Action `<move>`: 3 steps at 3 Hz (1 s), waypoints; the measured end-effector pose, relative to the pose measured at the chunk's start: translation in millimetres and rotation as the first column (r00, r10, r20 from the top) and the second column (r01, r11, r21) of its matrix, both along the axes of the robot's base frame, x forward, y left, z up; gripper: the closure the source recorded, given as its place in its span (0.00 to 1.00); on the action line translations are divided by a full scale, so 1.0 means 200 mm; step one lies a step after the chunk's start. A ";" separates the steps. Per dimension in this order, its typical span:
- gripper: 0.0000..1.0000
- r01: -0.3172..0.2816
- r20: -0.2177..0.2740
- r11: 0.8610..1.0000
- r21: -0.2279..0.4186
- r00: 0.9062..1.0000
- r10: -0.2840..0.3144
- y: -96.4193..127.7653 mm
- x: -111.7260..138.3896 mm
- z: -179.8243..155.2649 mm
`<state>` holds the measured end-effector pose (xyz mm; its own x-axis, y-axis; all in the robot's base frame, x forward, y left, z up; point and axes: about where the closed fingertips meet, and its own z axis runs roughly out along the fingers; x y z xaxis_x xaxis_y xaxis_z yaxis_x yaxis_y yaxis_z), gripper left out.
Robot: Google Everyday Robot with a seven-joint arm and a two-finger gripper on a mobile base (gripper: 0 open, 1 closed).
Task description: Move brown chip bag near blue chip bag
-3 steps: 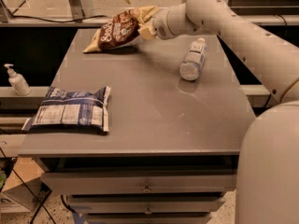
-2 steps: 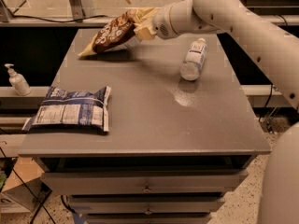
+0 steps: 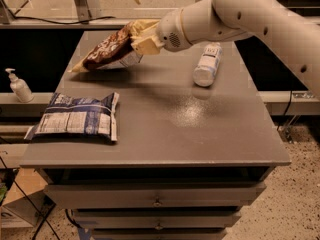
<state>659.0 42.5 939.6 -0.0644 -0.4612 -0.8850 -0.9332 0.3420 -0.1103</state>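
Camera view: gripper (image 3: 142, 41), jaws clamping brown chip bag (image 3: 107, 49), is holding it aloft beyond blue chip bag (image 3: 77, 116); transport step, lowering alongside likely pending.

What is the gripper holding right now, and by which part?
The gripper holds the brown chip bag by its pale tan end; the rest of the bag slants down to the left over the table.

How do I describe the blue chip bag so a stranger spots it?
Look at the grey table; the blue chip bag lies flat at its front left corner. The tool, at the back, holds the brown chip bag aloft. Only the blue one shows a big white nutrition label.
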 end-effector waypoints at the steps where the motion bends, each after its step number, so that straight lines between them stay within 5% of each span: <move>1: 1.00 -0.054 -0.095 0.998 -0.016 0.994 0.052 -0.01 -0.22 -0.05; 2: 0.82 -0.086 -0.189 0.996 -0.013 0.979 0.081 -0.05 -0.38 -0.11; 3: 0.59 -0.093 -0.193 0.996 -0.015 0.977 0.088 -0.04 -0.39 -0.12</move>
<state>580.5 35.4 916.1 -0.1890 -0.4934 -0.8491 -0.9647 0.2547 0.0667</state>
